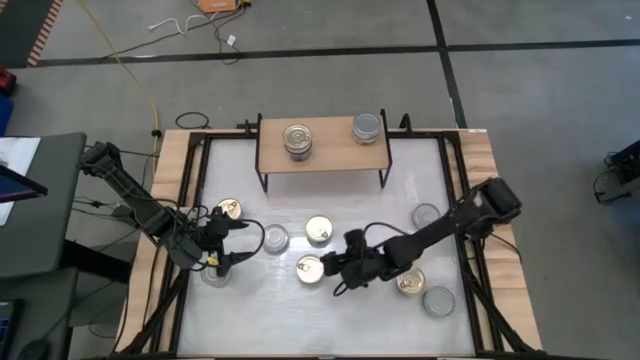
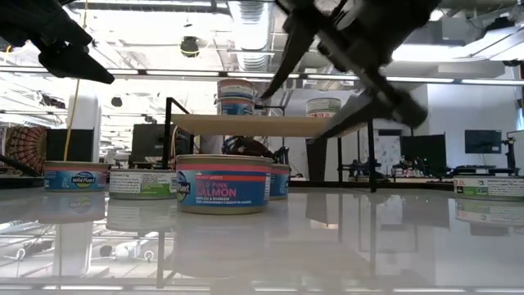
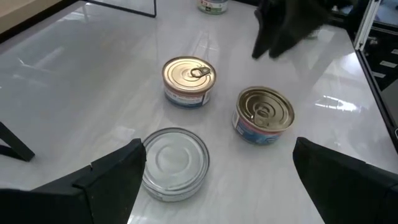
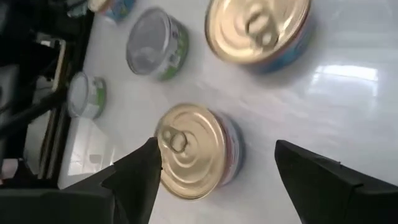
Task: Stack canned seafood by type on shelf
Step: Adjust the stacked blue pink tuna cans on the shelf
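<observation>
Grey floor [image 1: 330, 25] with dark seams, yellow cable [image 1: 133, 70], ceiling ducts [image 2: 250, 20], wall monitor [image 2: 482, 141]

tabletop [image 1: 330, 310]: glossy white, smooth, mirrors the tins
table edges [image 1: 165, 200]: pale matt wood
shelf [image 1: 322, 157]: light matt wood board, thin black metal legs
gold-lidded tin [image 4: 194, 150]: shiny brushed metal, pull-tab
silver-lidded tin [image 3: 175, 163]: dull grey metal, paper label

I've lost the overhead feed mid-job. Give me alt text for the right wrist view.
The right gripper, jaws open, hovers over a short round gold-lidded pull-tab tin on the glossy white tabletop. A second gold-lidded tin sits beyond it, with two silver-lidded, green-labelled tins off to the side.
</observation>
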Action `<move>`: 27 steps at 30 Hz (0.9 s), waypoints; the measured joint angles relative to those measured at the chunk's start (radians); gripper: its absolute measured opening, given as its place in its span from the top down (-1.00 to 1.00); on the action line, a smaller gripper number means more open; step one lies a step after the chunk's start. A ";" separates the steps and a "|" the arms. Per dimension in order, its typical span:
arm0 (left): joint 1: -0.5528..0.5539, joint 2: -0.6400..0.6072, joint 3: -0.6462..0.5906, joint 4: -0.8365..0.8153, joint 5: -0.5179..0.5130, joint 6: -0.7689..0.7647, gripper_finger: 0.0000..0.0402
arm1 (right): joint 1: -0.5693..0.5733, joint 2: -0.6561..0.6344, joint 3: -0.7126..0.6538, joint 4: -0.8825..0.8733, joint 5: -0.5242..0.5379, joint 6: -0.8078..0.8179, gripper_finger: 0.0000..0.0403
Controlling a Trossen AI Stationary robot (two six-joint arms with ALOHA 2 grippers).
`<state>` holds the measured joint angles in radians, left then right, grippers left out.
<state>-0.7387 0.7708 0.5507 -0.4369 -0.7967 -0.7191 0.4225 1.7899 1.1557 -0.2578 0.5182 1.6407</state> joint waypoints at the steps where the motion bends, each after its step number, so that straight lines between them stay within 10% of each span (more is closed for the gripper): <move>1: 0.000 0.000 0.000 0.000 0.000 0.001 -0.95 | -0.001 -0.021 0.000 -0.024 0.000 0.001 -0.66; 12: 0.000 0.042 0.000 0.106 0.000 -0.191 -0.95 | 0.024 -0.157 0.001 -0.226 -0.022 -0.042 -0.65; 27: 0.039 0.404 0.111 0.339 -0.093 -0.363 -0.95 | 0.063 -0.265 0.000 -0.665 -0.081 -0.189 -0.64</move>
<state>-0.6996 1.1743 0.6617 -0.0983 -0.8898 -1.0818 0.4852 1.5245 1.1561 -0.9233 0.4375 1.4519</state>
